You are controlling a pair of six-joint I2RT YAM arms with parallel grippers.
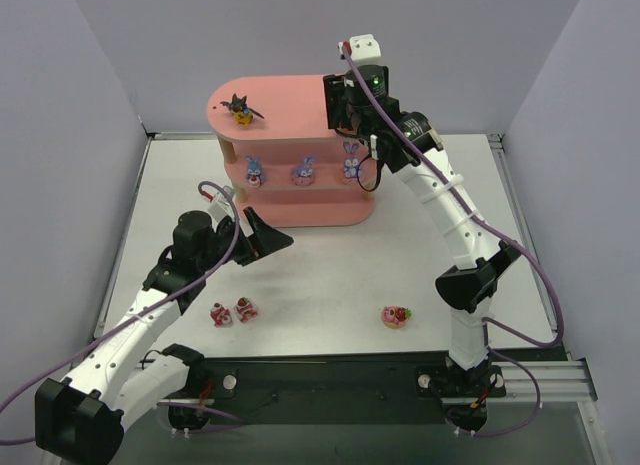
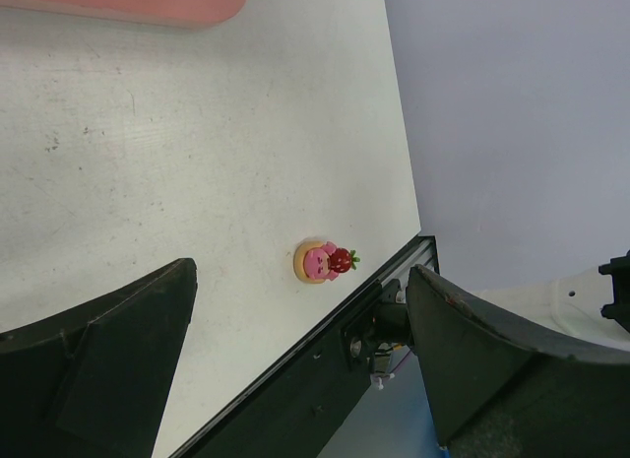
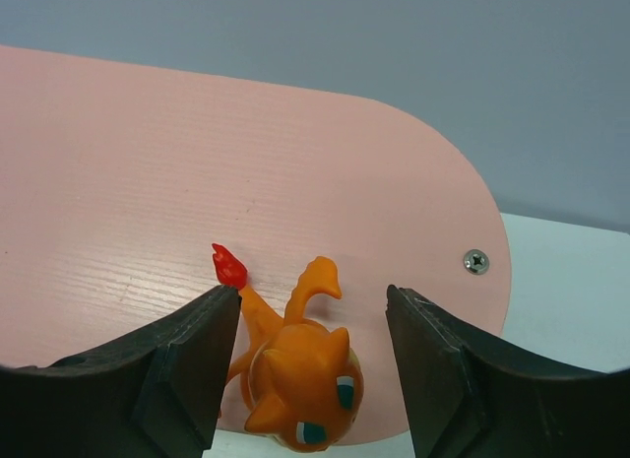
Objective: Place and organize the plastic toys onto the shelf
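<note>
The pink shelf (image 1: 290, 95) stands at the back middle. A black bat-like toy (image 1: 240, 108) sits on its top board. Three purple-blue bunnies (image 1: 303, 171) stand on the middle board. My right gripper (image 1: 342, 103) is over the right end of the top board (image 3: 246, 172). It is open around the orange figurine (image 3: 300, 379), which stands near the board's edge. Three red-and-white toys lie on the table: two at front left (image 1: 233, 311) and one at front right (image 1: 396, 317). The front-right one also shows in the left wrist view (image 2: 325, 260). My left gripper (image 1: 268, 237) is open and empty, in front of the shelf.
The white table (image 1: 330, 265) is walled in grey on three sides. A black rail (image 1: 330, 375) with the arm bases runs along the near edge. A screw head (image 3: 475, 262) sits in the right end of the top board.
</note>
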